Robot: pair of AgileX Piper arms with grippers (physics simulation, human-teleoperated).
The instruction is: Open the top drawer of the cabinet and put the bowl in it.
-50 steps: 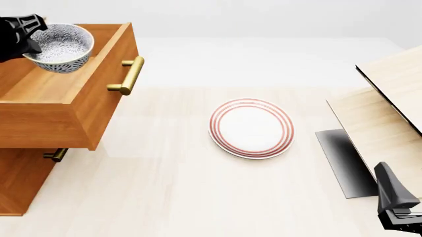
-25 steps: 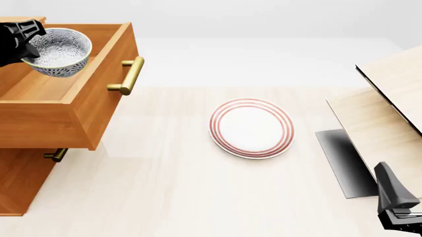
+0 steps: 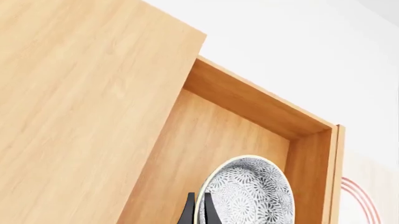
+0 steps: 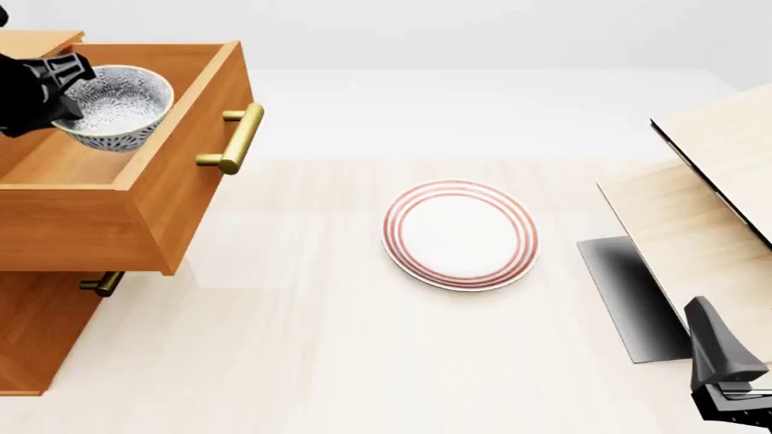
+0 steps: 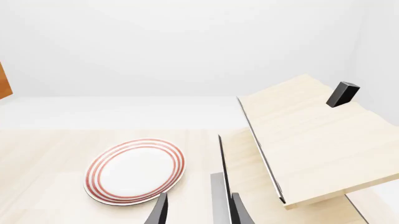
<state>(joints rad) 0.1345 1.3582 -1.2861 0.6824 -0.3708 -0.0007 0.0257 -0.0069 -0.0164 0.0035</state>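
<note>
— So where is the bowl [image 4: 115,106]?
— Inside the pulled-out top drawer [image 4: 121,172], its rim pinched by the left end effector [image 3: 197,212].
— And the right end effector [image 5: 198,210]?
— Spread, near the rack.

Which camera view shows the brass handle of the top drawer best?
The front view: the brass handle of the top drawer shows whole there, on the open drawer's front. The left wrist view looks into the drawer at the bowl and misses the handle. The right wrist view shows no handle.
</note>
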